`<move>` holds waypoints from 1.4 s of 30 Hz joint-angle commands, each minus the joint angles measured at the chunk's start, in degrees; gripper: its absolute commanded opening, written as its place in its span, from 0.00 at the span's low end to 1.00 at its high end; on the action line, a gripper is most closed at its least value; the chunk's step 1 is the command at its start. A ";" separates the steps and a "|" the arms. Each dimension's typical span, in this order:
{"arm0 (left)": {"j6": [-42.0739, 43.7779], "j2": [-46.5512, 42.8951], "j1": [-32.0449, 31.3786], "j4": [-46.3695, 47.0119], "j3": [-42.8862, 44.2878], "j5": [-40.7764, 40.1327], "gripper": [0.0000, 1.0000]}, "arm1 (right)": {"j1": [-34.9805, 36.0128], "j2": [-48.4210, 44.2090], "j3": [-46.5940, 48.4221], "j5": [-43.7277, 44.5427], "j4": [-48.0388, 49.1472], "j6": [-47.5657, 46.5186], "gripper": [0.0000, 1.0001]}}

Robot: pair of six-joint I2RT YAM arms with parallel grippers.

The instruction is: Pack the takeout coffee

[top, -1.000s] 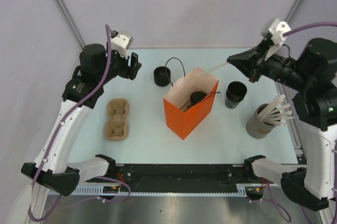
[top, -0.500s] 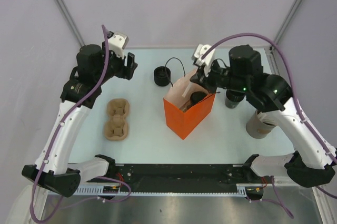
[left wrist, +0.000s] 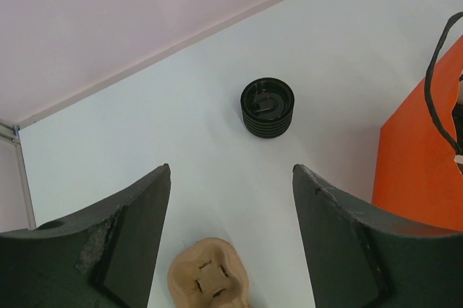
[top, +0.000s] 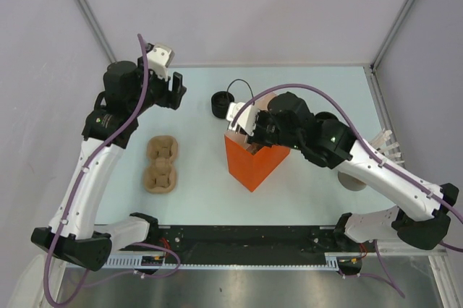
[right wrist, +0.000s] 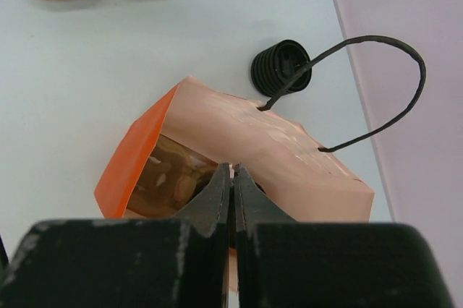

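Observation:
One takeout coffee (top: 221, 103) stands on the table behind the orange paper bag (top: 249, 167), a ribbed black cup with a black lid. It also shows in the left wrist view as the cup (left wrist: 268, 108) and in the right wrist view as the cup (right wrist: 282, 68). My right gripper (right wrist: 231, 170) hangs over the bag's open mouth (right wrist: 173, 170), shut, with a thin pale sliver of a white stick between its tips. From above, the right gripper (top: 249, 137) covers the bag's opening. My left gripper (left wrist: 231, 170) is open and empty, well short of the cup; from above, the left gripper (top: 178, 92) is at the back left.
A brown pulp cup tray (top: 160, 165) lies left of the bag, and its end shows as the tray (left wrist: 208, 283) below my left fingers. A grey tub (top: 353, 180) with white sticks (top: 388, 143) stands at the right, half under my right arm. The bag's black handle (right wrist: 391, 84) arches up.
My right arm swung from the far right, with the white stick, to over the bag and lowered its gripper to the opening. The left gripper barely moved.

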 commanded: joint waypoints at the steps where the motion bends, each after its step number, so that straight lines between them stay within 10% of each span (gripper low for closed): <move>1: 0.17 -0.81 0.65 0.93 -0.28 1.26 0.74 | 1.17 -0.72 -1.35 2.46 5.33 -2.97 0.00; 23: 0.09 -0.54 0.74 1.28 -0.63 1.79 0.75 | 0.91 -4.58 -6.10 2.02 5.42 -5.62 0.30; 42: -0.09 -1.24 0.83 1.28 -1.16 2.58 0.91 | -5.93 -4.32 5.49 3.78 4.89 2.28 1.00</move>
